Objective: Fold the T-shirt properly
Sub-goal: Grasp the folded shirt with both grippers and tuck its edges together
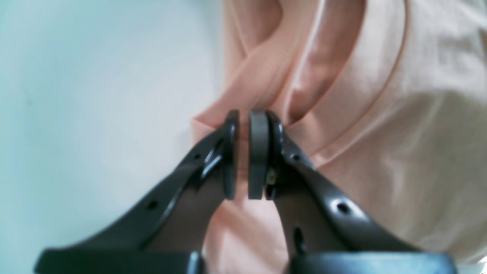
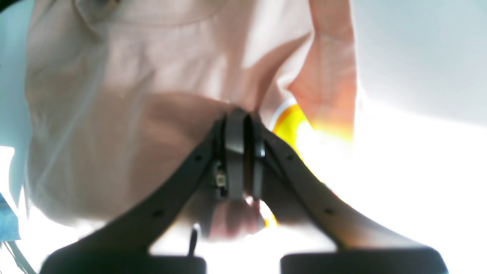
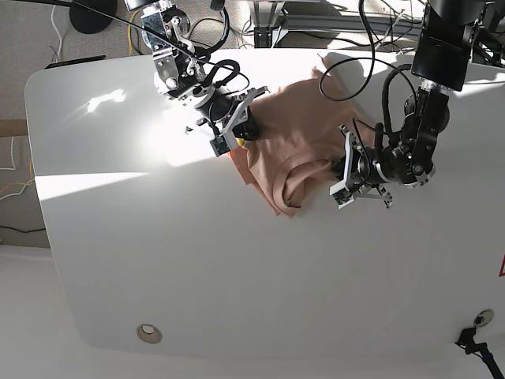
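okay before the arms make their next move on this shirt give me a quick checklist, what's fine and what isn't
Left gripper raised above the table, at the shirt: ok.
Right gripper closed, with the shirt at its fingers: ok.
Shirt firmly pinched by the left gripper: cannot tell, a narrow gap shows between the fingers.
Shirt lying flat and smooth: not ok, it is bunched, with curved folds at its near end.
Whole shirt on the table: cannot tell, the far edge is partly behind cables.
Glare off the cloth: not ok, bright light hits it by the right gripper.
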Robot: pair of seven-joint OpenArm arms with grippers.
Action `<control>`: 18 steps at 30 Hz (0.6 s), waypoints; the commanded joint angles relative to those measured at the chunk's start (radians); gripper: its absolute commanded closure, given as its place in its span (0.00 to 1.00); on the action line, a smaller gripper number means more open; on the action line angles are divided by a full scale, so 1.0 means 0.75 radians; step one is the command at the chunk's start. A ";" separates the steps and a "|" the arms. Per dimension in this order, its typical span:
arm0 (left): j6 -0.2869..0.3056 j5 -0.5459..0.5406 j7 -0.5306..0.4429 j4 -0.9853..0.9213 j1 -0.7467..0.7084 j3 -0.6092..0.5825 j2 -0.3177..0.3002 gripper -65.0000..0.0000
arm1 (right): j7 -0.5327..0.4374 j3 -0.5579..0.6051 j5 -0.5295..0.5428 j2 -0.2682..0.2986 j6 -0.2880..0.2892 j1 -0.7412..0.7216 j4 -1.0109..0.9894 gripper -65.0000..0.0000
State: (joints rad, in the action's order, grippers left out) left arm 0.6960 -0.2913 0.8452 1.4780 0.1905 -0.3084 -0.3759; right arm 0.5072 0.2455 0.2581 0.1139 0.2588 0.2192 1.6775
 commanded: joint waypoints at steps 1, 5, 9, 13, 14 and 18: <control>0.003 -0.016 -0.015 0.105 0.031 0.040 -0.013 0.94 | -0.039 -0.007 0.013 0.009 0.002 -0.017 0.111 0.97; 0.003 -0.014 -0.013 0.348 -0.110 0.242 -0.017 0.94 | 0.094 -0.009 0.013 0.011 0.000 -0.078 0.248 0.97; 0.003 -0.014 -0.013 0.510 -0.341 0.396 -0.011 0.94 | 0.141 -0.001 0.015 -0.030 0.000 -0.201 0.193 0.97; 0.003 -0.014 -0.015 0.516 -0.511 0.410 -0.007 0.94 | 0.135 -0.003 0.013 -0.073 0.004 -0.330 -0.016 0.97; 0.003 -0.014 -0.015 0.516 -0.537 0.408 0.013 0.94 | 0.131 -0.003 0.013 -0.073 0.006 -0.351 -0.063 0.98; 0.003 -0.010 -0.017 0.469 -0.554 0.404 0.056 0.94 | -0.006 -0.003 0.013 -0.065 0.010 -0.371 -0.214 0.98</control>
State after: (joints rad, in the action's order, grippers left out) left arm 0.6975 -0.2874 0.8589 1.8355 -0.2378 -0.0093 -0.3172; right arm 0.5426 0.2428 0.2577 0.0643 0.2592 -0.0456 1.5169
